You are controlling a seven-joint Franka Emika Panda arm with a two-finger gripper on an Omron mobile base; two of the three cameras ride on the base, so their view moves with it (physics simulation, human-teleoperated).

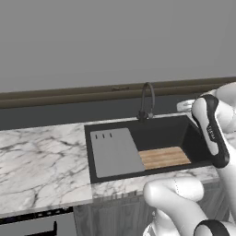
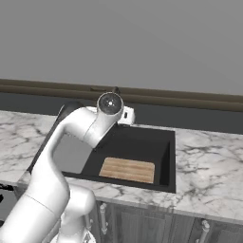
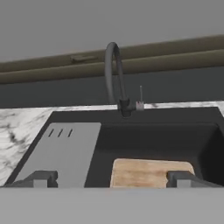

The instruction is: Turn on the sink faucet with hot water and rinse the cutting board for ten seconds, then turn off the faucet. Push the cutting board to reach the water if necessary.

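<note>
Dark pincer (image 3: pixel 112 178) spread wide, empty, above sink (image 3: pixel 148 131).

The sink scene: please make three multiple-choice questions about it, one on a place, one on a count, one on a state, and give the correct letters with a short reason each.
1. Where does the cutting board lie?
A. on the marble counter
B. inside the sink, to the right of the grey slab
C. on top of the grey slab

2. How many slots does the grey slab have?
A. one
B. three
C. five

3. What is the state of the sink faucet?
A. no stream falls from it
B. a blue stream hits the board
C. a stream hits the slab

Answers:
1 B: the left base view shows the board on the basin floor beside the slab.
2 B: the hand view shows three short slots near its far edge.
3 A: no stream shows below the spout, and the gripper hangs open, short of the handle.
</note>
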